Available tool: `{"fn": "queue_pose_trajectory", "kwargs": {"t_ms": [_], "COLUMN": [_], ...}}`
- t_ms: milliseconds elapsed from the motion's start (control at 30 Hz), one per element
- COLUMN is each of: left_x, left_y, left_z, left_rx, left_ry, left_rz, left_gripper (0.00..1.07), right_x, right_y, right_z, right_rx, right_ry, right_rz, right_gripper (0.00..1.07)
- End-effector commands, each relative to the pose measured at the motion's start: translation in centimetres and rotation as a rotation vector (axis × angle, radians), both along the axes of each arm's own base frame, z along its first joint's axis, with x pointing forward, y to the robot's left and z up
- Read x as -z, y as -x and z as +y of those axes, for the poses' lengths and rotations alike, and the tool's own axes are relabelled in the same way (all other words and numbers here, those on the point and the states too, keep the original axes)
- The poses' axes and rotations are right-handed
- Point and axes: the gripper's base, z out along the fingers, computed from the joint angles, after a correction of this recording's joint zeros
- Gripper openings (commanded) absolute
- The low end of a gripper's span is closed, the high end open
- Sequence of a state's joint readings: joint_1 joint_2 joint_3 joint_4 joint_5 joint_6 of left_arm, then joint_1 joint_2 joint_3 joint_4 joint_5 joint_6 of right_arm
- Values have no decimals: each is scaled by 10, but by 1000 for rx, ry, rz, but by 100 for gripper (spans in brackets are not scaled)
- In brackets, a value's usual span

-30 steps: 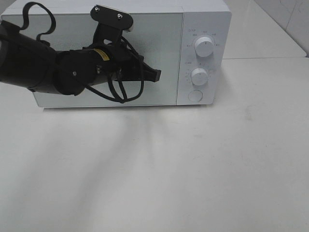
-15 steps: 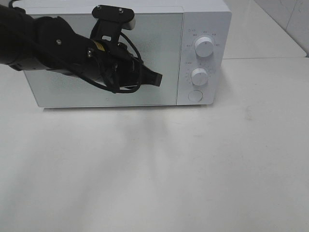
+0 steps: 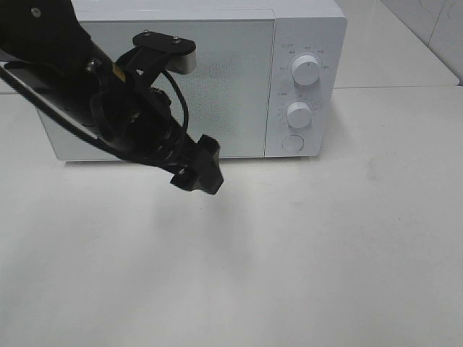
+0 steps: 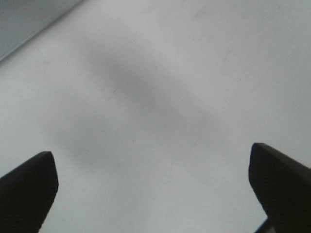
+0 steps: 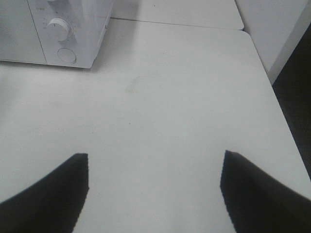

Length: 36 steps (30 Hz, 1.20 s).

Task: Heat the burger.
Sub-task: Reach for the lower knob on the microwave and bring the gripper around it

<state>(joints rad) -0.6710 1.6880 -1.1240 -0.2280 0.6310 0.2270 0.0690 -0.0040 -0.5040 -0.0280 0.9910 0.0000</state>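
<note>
We are hovering left gripper (image 3: 197, 165) wide, empty | right gripper (image 5: 153, 194) wide, empty | burger unseen, presumably inside microwave (image 3: 217, 79) beyond left gripper | risk: wide jaws slipping off lower dial (image 3: 299, 113), leaving burger cold

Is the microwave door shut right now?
Shut: the door sits flush with the control panel, with no gap and no interior showing.

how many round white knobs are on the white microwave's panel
2: the upper round white knob sits directly above the lower knob, right of the door; none seems hidden.
</note>
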Motion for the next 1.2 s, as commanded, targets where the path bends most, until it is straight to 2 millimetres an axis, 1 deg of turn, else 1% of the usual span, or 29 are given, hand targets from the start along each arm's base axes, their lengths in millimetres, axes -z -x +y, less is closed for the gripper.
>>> {"fn": "queue_pose_trajectory", "kwargs": {"t_ms": [33,133,200,233,267,333,367,433,467,500,567,600,633,667,700,733,767,800,833,867,900,933,967,1000,1033,1067,1100,1167,1200], "left_x": [-7,-9,-9,-10,-10,-9,-9,-10,-10,-14,-17,-23,-27,-27,-36,-40,-40,-48,-52,-52,-60,-60,-63,-71,-71,-76,-84,-88,-95], "left_y": [5,12,12,10,10,5,5,0,0,-1,-2,-3,-3,-3,-1,-1,-1,2,3,3,5,5,7,11,11,13,17,20,25], "left_z": [4,22,27,36,36,53,53,69,69,78,83,94,100,100,113,121,121,133,140,140,155,155,161,178,178,183,196,201,208], "left_rx": [15,-10,-19,-43,-43,-93,-93,-143,-143,-173,-188,-227,-246,-246,-282,-298,-298,-328,-342,-342,-373,-373,-392,-450,-450,-476,-532,-554,-584], "left_ry": [-40,-136,-146,-161,-161,-179,-179,-185,-185,-176,-168,-151,-146,-146,-138,-138,-138,-136,-134,-134,-131,-131,-133,-130,-130,-117,-85,-73,-59], "left_rz": [16,134,154,192,192,251,251,294,294,311,314,321,324,324,323,319,319,312,308,308,299,299,294,276,276,264,246,240,221], "left_gripper": [100,100,100,100,100,100,100,100,100,100,100,100,100,100,100,100,100,100,100,100,100,100,100,100,100,100,100,100,100], "right_x": [1,1,1,1,1,1,1,1,1,1,1,1,1,1,1,1,1,1,1,1,1,1,1,1,1,1,1,1,1], "right_y": [5,5,5,5,5,5,5,5,5,5,5,5,5,5,5,5,5,5,5,5,5,5,5,5,5,5,5,5,5], "right_z": [-1,-1,-1,-1,-1,-1,-1,-1,-1,-1,-1,-1,-1,-1,-1,-1,-1,-1,-1,-1,-1,-1,-1,-1,-1,-1,-1,-1,-1], "right_rx": [12,12,12,12,12,12,12,12,12,12,12,12,12,12,12,12,12,12,12,12,12,12,12,12,12,12,12,12,12], "right_ry": [2,2,2,2,2,2,2,2,2,2,2,2,2,2,2,2,2,2,2,2,2,2,2,2,2,2,2,2,2], "right_rz": [-27,-27,-27,-27,-27,-27,-27,-27,-27,-27,-27,-27,-27,-27,-27,-27,-27,-27,-27,-27,-27,-27,-27,-27,-27,-27,-27,-27,-27], "right_gripper": [72,72,72,72,72,72,72,72,72,72,72,72,72,72,72,72,72,72,72,72,72,72,72,72,72,72,72,72,72]}}
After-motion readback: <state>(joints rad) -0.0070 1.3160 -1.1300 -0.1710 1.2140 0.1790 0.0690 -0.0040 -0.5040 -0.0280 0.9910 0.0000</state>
